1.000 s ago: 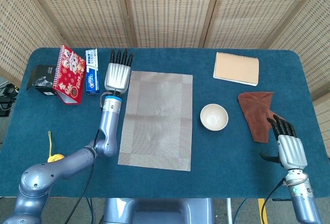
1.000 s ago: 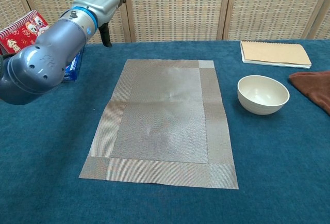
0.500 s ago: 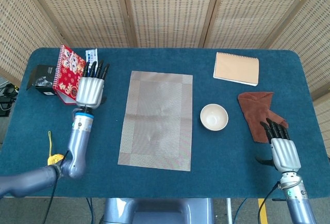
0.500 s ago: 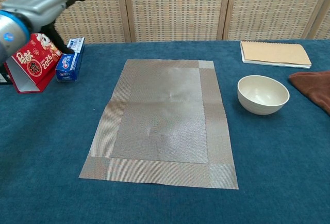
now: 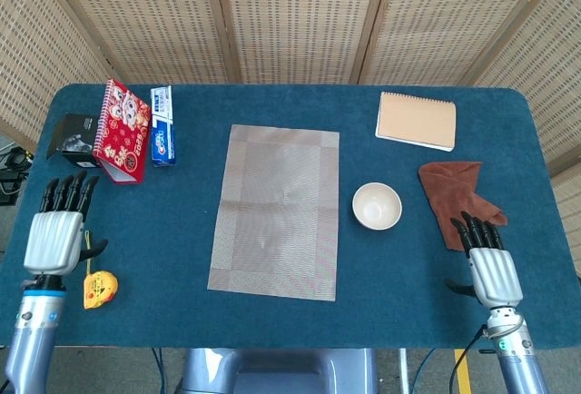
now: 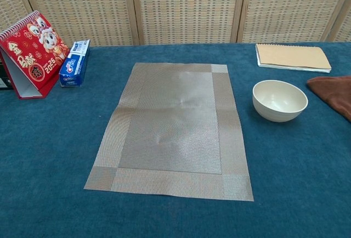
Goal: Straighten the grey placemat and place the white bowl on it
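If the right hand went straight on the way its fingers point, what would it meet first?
Probably the brown cloth: the right hand points up-table at its near edge, though its height over the table is unclear.

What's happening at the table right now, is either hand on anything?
Neither. The left hand is at the table's left edge near a small yellow object, fingers straight, holding nothing. The right hand hovers open at the right, just below the brown cloth. The grey placemat lies flat mid-table; the white bowl sits beside it on the blue cloth, not on it yet.
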Tool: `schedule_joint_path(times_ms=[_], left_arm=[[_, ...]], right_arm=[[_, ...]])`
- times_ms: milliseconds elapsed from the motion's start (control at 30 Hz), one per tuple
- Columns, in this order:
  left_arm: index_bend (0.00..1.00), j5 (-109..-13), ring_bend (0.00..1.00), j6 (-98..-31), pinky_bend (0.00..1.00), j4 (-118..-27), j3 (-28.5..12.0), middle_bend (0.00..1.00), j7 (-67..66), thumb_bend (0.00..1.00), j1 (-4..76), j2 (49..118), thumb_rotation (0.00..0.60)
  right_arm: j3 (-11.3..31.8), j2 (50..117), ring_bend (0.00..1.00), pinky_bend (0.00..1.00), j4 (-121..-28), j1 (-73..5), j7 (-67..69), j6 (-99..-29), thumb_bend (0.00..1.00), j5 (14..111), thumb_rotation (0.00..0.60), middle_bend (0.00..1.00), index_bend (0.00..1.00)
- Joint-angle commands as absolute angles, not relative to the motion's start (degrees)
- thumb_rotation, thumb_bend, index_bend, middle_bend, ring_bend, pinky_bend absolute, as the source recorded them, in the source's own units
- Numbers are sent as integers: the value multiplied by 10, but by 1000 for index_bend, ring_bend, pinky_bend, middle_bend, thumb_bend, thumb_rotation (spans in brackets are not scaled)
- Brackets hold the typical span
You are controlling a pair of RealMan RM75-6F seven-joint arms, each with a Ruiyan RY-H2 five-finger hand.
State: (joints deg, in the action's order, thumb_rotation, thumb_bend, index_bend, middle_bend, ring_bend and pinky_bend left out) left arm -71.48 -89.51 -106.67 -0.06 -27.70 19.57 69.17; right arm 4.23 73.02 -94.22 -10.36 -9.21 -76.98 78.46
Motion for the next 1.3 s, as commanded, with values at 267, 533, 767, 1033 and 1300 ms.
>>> schedule_joint_path(times_ms=[267, 533, 767, 1033, 1300], left_arm=[[0, -787, 0, -954, 0, -1047, 39, 0, -205, 125, 119, 662, 600], [0, -786, 0, -937, 0, -1048, 22, 0, -187, 127, 110, 651, 600], [0, -784, 0, -924, 0, -1046, 12, 0, -184, 128, 104, 650, 600], [0, -781, 0, -907, 0, -1042, 3, 0, -182, 128, 101, 652, 600], [0, -777, 0, -895, 0, -1037, -5, 0, -183, 130, 100, 656, 600]], right_arm=[[29, 749, 0, 0, -930, -106, -112, -773, 80, 811, 600, 0, 109], [0, 802, 0, 0, -925, -125, -137, -738, 80, 851, 600, 0, 141], [-7, 877, 0, 0, -916, -155, -173, -695, 76, 873, 600, 0, 174], [-4, 950, 0, 0, -885, -174, -185, -686, 121, 892, 600, 0, 222], [3, 993, 0, 0, -862, -185, -189, -673, 121, 884, 600, 0, 232]])
